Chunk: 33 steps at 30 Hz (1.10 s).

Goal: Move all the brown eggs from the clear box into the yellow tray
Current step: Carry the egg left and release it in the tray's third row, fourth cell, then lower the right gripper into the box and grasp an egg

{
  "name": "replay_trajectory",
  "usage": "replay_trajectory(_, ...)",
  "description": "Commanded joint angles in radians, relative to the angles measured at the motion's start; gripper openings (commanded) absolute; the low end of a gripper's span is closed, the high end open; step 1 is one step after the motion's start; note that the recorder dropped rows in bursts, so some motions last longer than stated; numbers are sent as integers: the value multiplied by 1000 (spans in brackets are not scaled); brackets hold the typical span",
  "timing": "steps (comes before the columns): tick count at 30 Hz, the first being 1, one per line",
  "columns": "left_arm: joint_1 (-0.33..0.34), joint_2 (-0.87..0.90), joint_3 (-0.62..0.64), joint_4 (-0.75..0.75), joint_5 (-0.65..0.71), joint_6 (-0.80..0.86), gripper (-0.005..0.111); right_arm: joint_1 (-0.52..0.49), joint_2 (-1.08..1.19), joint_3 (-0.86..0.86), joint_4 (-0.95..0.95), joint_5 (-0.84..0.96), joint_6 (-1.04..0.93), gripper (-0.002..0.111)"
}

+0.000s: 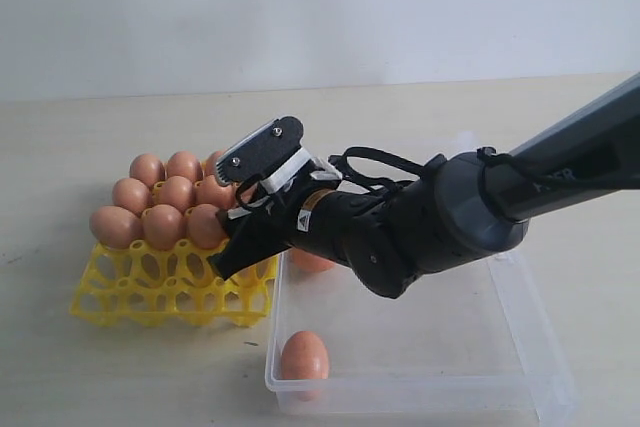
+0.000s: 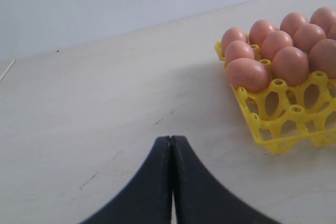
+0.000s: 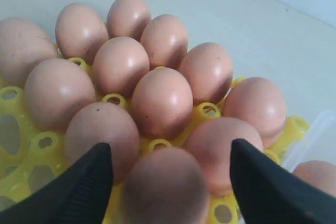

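The yellow tray [image 1: 150, 292] holds several brown eggs [image 1: 163, 225] in its back rows. My right gripper [image 1: 240, 237] hangs over the tray's right edge, open. A brown egg [image 3: 165, 187] sits in a cup between its fingers [image 3: 84, 187], with a gap on each side. The clear box [image 1: 530, 332] lies to the right of the tray. One egg [image 1: 304, 357] stands at the box's front left corner and another [image 1: 312, 261] shows partly under the arm. My left gripper [image 2: 171, 140] is shut and empty above bare table, left of the tray [image 2: 283, 129].
The right arm [image 1: 460, 217] reaches across the clear box from the right. The tray's front row of cups [image 1: 190, 297] holds nothing. Pale tabletop surrounds tray and box.
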Motion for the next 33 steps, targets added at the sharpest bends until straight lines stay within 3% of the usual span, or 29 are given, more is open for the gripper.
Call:
replay_trajectory(1,2,-6,-4,-2,-6,-5,0,-5,-31,-6,24,6,-83,66)
replay_trajectory(8,2,-6,-4,-2,-6,-5,0,-5,-146,-6,77,114,-88,66)
replay_trajectory(15,2,-6,-4,-2,-6,-5,0,-5,-357,-6,99,503,-35,54)
replay_trajectory(19,2,-6,-4,-2,-6,-5,0,-34,-396,-6,-25,700,228,52)
replay_trajectory(24,2,-6,-4,-2,-6,-5,0,-76,-382,-6,-349,890,829,52)
replay_trajectory(33,2,-6,-4,-2,-6,-5,0,-82,-245,-6,-268,801,919,52)
